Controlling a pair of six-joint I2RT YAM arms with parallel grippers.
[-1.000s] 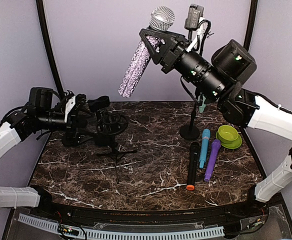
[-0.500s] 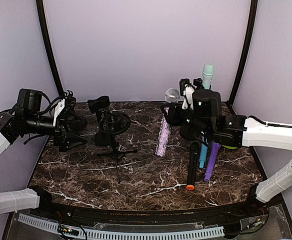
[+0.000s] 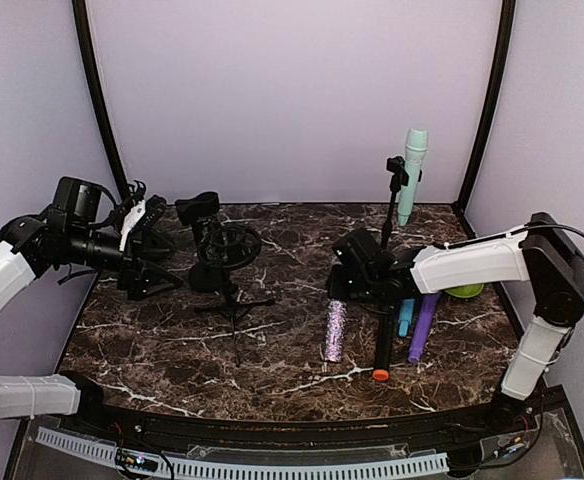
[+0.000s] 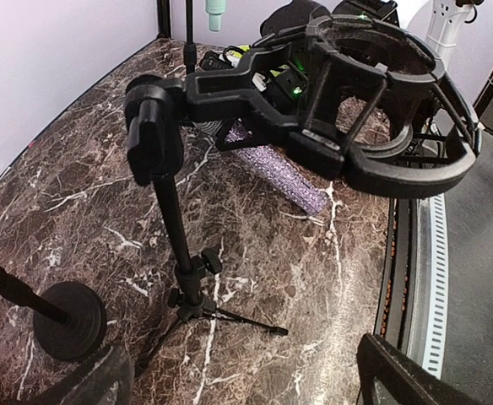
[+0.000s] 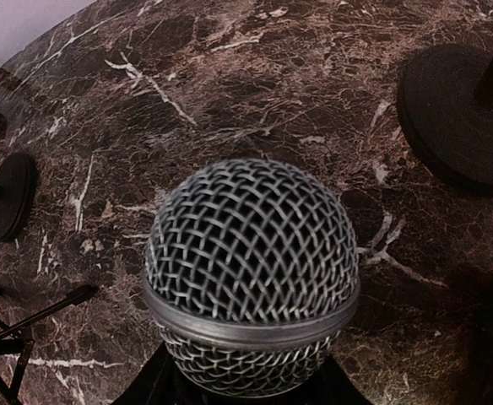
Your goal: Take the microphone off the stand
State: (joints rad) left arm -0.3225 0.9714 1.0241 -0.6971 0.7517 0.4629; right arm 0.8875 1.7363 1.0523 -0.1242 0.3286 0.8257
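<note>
The purple glitter microphone (image 3: 334,330) lies low over the marble table (image 3: 272,350), its body pointing to the front. My right gripper (image 3: 346,290) is shut on it just below the silver mesh head (image 5: 251,270), which fills the right wrist view. The mic's body also shows in the left wrist view (image 4: 284,173). The black tripod stand (image 3: 222,285) with its ring shock mount (image 4: 381,101) holds nothing. My left gripper (image 3: 164,250) is open and empty just left of that stand, its fingers (image 4: 398,375) wide apart.
A second stand (image 3: 390,215) at the back right holds a teal microphone (image 3: 413,170). A black microphone (image 3: 383,340), a blue one (image 3: 405,318) and a purple one (image 3: 424,325) lie beside my right arm. A green bowl (image 3: 466,291) sits behind it.
My right arm has brought the glitter microphone from high above the table down to its surface. My left gripper has stayed open beside the tripod stand.
</note>
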